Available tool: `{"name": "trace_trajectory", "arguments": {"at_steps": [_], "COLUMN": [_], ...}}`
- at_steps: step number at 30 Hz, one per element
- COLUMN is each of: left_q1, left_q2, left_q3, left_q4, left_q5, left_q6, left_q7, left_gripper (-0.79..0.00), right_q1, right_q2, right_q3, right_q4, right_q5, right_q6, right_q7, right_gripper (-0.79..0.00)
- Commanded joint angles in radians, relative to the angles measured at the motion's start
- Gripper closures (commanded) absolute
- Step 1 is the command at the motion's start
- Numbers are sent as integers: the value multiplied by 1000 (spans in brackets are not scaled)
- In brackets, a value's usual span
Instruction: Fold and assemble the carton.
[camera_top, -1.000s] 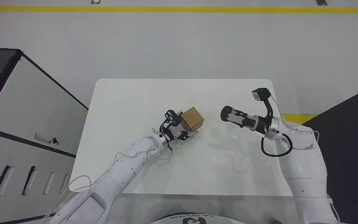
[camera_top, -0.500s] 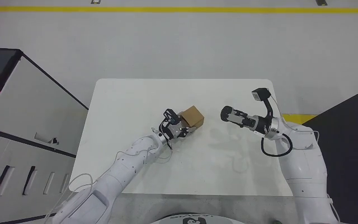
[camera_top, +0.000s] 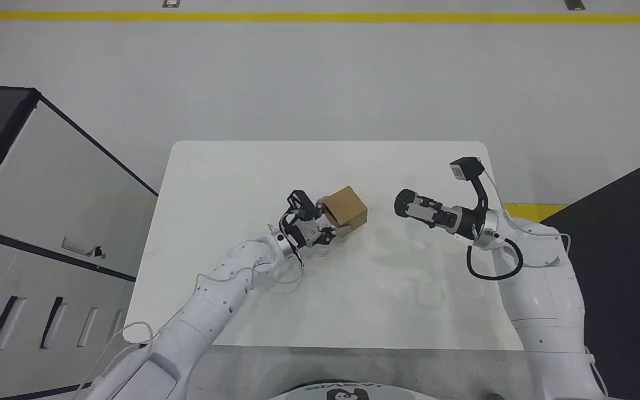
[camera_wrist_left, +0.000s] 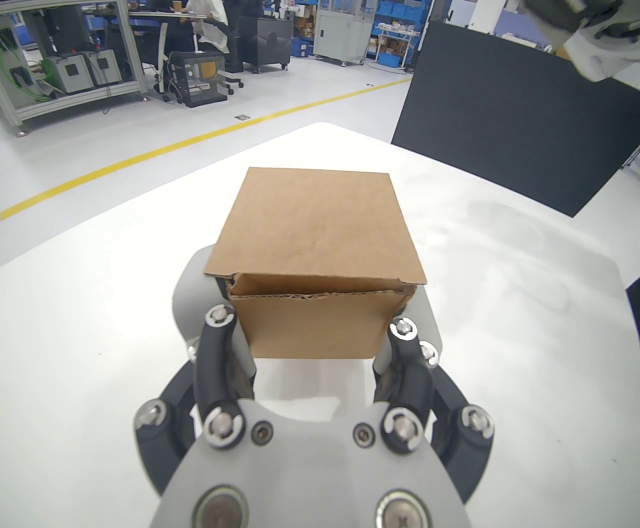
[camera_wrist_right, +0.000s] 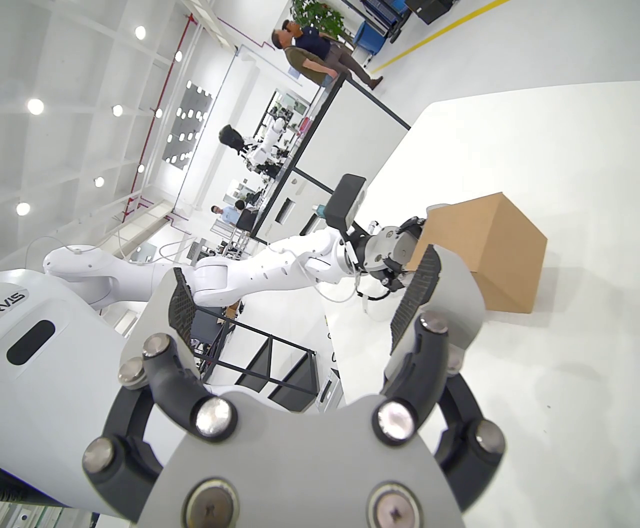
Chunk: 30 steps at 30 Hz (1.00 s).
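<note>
Item: brown cardboard cube-shaped carton, flaps folded down, with a thin gap under the lid edge on the gripped side.
Location: near the middle of the white rounded-corner counter.
Left arm: left claw clamped on the carton, one finger against each opposite side wall.
Right arm: right claw spread wide, holding nothing, well apart from the carton on the counter's right side and pointed toward it.

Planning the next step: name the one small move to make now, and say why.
Probably lift the carton with the left pincer and carry it to the left: the left pincer grips the carton by its sides.
</note>
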Motion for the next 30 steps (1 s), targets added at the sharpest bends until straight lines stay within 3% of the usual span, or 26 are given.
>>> {"name": "trace_trajectory", "arguments": {"at_steps": [1, 9, 13, 22, 30], "left_q1": [32, 33, 52, 202, 299], "left_q2": [16, 16, 35, 112, 140], "left_q3": [-33, -35, -106, -319, -407], "left_q4": [-94, -92, -128, -368, -536], "left_q5": [8, 8, -7, 62, 67], "left_q6": [-11, -3, 3, -166, -213], "left_q7": [-71, -73, -74, -109, -151], "left_gripper": [0, 0, 0, 0, 0], "right_q1": [0, 0, 0, -2, -61], "right_q2": [0, 0, 0, 0, 30], "right_q3": [0, 0, 0, 0, 78], "right_q4": [0, 0, 0, -4, -30], "right_q5": [0, 0, 0, 2, 107], "right_q6": [0, 0, 0, 4, 2], "right_q7": [0, 0, 0, -14, 2], "right_gripper": [-785, -785, -785, -785, -785]}}
